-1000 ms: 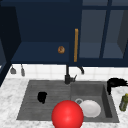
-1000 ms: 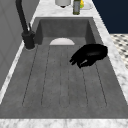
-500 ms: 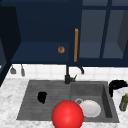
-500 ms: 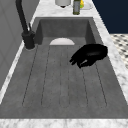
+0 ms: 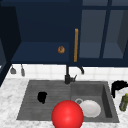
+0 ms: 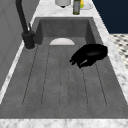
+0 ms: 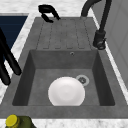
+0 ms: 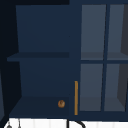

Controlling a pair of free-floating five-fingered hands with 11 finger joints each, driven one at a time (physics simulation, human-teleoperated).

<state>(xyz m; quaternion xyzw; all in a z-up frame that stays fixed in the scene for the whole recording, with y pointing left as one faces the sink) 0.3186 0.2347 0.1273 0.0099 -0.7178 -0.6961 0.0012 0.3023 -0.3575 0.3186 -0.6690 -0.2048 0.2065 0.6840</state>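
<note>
Overhead, one dark blue wall cabinet (image 8: pixel 45 62) is standing open on its left half, with two shelves showing inside and a single small brown round thing (image 8: pixel 61 103) sitting on the lower shelf; one long orange handle (image 8: pixel 76 97) is running down the door edge, and the right half is showing pale glass panes. Below, one speckled white marble surface (image 5: pixel 10 92) is carrying one grey stone-like sink (image 6: pixel 65 75), made of a ribbed draining board at the left and a deep basin at the right. One red ball (image 5: pixel 67 115) is floating close before the front camera. One black curved tap (image 7: pixel 100 37) is rising at the far side. One round white plate (image 7: pixel 66 91) is lying flat in the basin, just beside the drain. The left hand (image 6: pixel 88 55) is hovering over the draining board, fingers loosely curled and holding nothing. The right hand (image 5: pixel 117 86) is hanging over the surface at the right, fingers relaxed and pointing down, near one olive bottle (image 5: pixel 123 102) with a yellow cap.
</note>
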